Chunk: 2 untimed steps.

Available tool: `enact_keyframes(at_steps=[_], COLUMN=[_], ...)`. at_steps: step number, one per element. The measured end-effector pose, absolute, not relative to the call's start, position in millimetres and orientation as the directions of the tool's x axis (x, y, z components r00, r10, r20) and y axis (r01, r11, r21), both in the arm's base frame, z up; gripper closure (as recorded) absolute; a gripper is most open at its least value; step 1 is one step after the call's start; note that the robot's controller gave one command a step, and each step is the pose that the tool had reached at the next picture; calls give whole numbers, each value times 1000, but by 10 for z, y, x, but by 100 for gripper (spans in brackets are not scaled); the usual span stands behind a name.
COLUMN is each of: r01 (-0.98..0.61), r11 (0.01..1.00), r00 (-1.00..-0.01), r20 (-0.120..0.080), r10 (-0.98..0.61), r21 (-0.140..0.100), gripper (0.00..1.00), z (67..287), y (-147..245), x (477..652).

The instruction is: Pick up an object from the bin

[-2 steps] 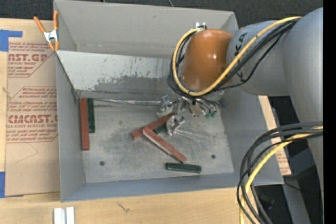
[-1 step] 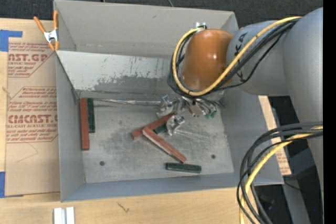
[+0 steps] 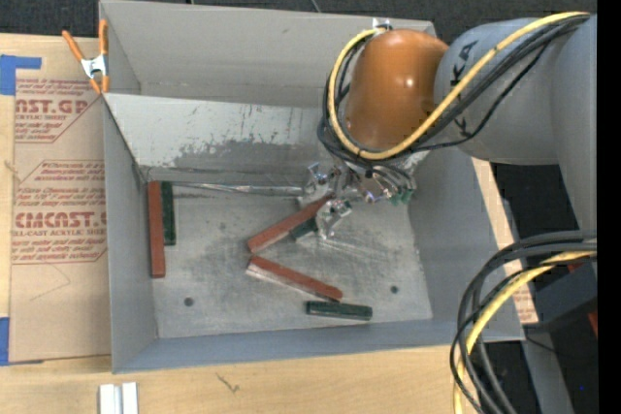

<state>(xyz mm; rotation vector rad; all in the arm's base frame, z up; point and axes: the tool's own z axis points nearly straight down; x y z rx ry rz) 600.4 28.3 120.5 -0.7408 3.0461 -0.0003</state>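
My gripper point(image 3: 325, 199) hangs low over the middle of the bin, under the orange dome at the wrist. It looks open, with one metal fingertip point(image 3: 329, 219) below and the other above the upper right end of a reddish-brown flat stick point(image 3: 281, 233). That stick lies slanted on the bin floor. A short dark green piece point(image 3: 305, 231) lies right against it, close to the lower fingertip. A second reddish-brown stick point(image 3: 293, 278) with a pale edge lies just in front, slanting the other way.
A dark green stick point(image 3: 340, 310) lies near the bin's front wall. Along the left wall lie a red stick point(image 3: 155, 230) and a dark green stick point(image 3: 169, 213) side by side. The arm and its cables cover the bin's right side.
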Motion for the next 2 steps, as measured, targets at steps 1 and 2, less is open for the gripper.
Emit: enact_keyframes(at_steps=[1, 2], r01=[-457, -459], r11=[889, 888], r00=[-889, -888], r20=[-2, -6], r10=[-457, -459], r21=[1, -2], gripper=[100, 100], z=[1109, 1586], y=[281, 292], x=[5986, 6019])
